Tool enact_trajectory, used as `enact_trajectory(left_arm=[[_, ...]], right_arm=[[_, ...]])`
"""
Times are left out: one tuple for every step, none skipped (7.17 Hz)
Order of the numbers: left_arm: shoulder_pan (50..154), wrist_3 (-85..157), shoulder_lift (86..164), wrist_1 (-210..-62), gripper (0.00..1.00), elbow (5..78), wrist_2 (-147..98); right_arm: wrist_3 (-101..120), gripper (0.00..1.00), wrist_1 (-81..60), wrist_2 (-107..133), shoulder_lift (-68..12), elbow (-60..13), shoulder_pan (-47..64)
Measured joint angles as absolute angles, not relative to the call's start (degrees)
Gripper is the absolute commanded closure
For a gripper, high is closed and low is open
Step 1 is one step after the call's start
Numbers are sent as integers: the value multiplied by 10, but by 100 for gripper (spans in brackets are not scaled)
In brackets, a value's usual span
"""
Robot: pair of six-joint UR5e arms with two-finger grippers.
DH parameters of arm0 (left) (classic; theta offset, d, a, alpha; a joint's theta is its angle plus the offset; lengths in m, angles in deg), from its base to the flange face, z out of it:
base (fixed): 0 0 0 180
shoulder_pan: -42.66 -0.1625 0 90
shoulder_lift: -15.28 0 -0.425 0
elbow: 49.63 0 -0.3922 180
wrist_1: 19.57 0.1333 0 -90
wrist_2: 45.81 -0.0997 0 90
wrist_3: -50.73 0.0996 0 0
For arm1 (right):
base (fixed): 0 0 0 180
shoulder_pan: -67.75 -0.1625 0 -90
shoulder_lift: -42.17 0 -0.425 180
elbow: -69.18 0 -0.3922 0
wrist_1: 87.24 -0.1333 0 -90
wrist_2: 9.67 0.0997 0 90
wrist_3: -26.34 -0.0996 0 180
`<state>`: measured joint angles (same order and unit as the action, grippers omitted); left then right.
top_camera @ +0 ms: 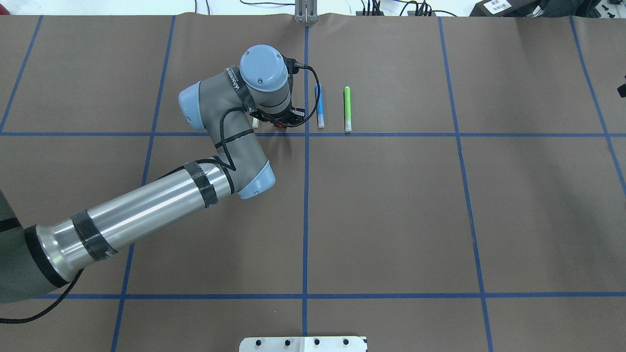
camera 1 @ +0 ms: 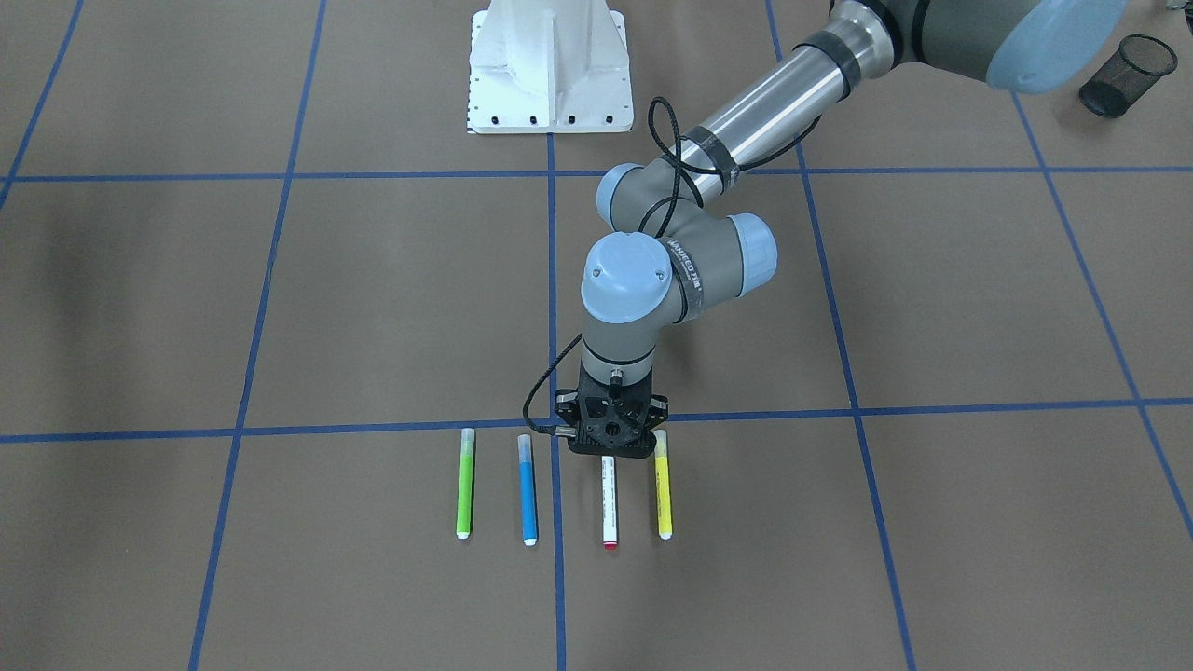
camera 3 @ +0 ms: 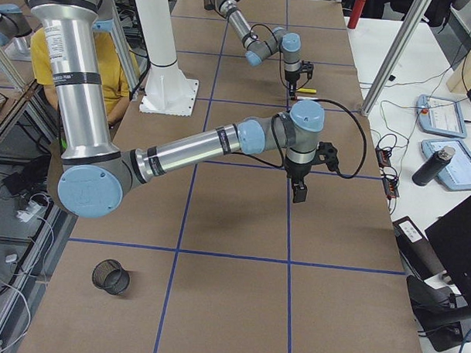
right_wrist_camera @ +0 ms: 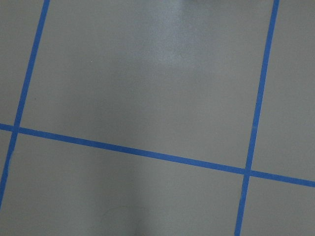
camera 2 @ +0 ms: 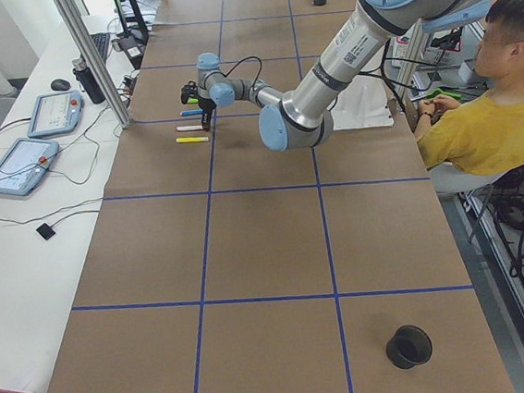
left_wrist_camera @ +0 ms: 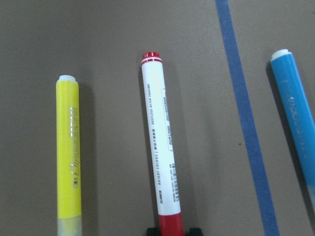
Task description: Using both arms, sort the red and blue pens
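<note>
**Left gripper closing around the red pen's cap**

Left gripper [camera 1: 610,445] stood low at the lower centre of the front-facing view, pointing straight down over the upper end of the red pen [camera 1: 610,499]. In the left wrist view its black fingertips [left_wrist_camera: 152,231] sat on both sides of the red cap at the bottom edge, closing on it, while the pen lay flat on the table [camera 1: 932,308].

Four markers lay in a row, side by side and apart, in the lower centre of the front-facing view. From frame left they were the green marker [camera 1: 465,485], the blue pen [camera 1: 527,489], the red pen and the yellow marker [camera 1: 663,494]. A blue tape line ran between the blue pen and the red pen.

Right gripper [camera 3: 299,186] hung over bare brown paper at the middle of the exterior right view, well apart from the row. It was open. Its wrist view showed only paper and tape lines.

A mesh cup [camera 1: 1128,75] stood upright at the upper right of the front-facing view.
</note>
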<state>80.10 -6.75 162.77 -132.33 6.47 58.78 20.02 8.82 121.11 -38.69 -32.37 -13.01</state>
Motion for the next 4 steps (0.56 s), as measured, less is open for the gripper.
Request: enact_trajectory(left_arm=[[801,-68,1628,-1323,100,67,588],[803,-67,1628,-1323,100,74,588],[805,-67,1628,-1322,100,87,589],[809,-67,1627,-1320,100,108,591]], right_arm=[[200,0,88,1211,-387,-324,-130],[200,0,88,1211,-387,-323,-130],[200,0,88,1211,-387,-323,-130],[200,0,88,1211,-387,-323,-130]])
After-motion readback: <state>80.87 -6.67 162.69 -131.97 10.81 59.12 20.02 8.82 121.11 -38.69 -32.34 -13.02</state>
